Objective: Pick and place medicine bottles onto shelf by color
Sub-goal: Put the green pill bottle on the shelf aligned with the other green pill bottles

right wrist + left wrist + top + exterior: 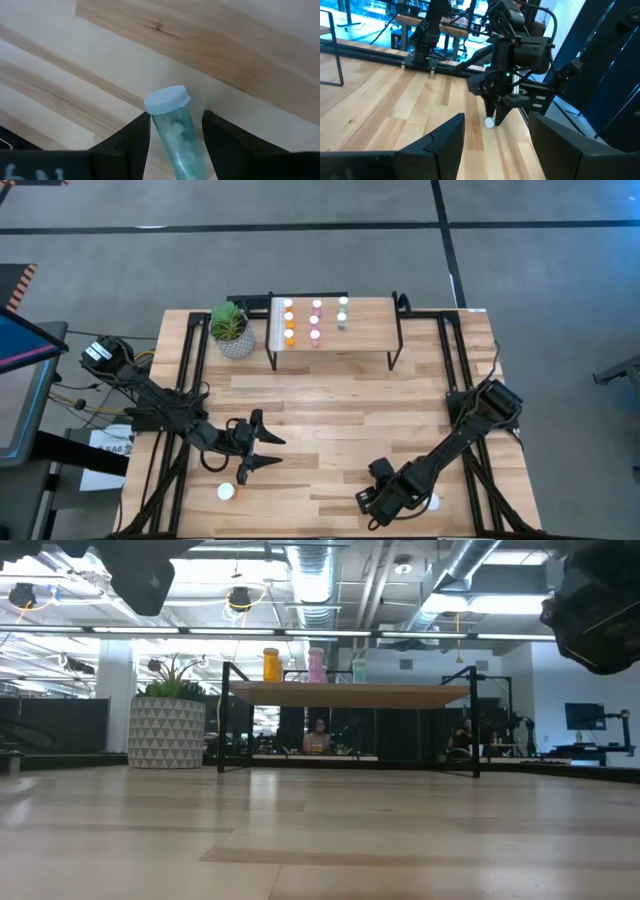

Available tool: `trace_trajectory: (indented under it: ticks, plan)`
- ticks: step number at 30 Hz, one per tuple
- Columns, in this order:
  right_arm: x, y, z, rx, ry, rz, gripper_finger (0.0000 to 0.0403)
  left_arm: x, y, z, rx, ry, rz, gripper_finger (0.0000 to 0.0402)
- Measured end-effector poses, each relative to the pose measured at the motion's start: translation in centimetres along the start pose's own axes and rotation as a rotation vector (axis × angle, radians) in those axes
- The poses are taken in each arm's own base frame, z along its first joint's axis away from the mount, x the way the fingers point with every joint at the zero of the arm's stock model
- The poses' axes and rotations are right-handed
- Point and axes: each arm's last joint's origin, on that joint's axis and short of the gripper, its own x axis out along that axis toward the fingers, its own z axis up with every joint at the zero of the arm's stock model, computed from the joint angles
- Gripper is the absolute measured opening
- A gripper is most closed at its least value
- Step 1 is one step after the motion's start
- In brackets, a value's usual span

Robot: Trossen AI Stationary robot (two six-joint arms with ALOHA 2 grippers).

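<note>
Teal bottle (175, 130) sits on the table near the front right edge, between the right gripper's (172, 145) fingers with its long axis running along them, cap outward. Fingers flank the body; contact probably not made. Left gripper (258, 442) hangs open and empty, farther off; the shelf (365, 338) is well apart at the back.

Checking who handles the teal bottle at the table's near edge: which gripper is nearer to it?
Right. The right gripper has its fingers around the teal bottle; the left gripper hangs open across the table.

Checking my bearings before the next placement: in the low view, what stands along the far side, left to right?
Potted plant → orange bottle → pink bottle → teal bottle, the three bottles standing on the shelf.
</note>
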Motion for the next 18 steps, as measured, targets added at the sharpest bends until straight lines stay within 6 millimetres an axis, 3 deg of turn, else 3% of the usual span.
trace_trajectory:
  ticks: [13, 18]
  plan:
    - [0.1, 0.0, 0.3, -0.103, 0.053, -0.028, 0.0126, 0.0, 0.0, 0.0, 0.000, 0.000, 0.001, 0.0208]
    - [-0.6, 1.3, 1.1, -0.165, 0.006, 0.012, 0.0120, 0.0, 0.0, 0.0, 0.000, 0.000, 0.003, 0.0208]
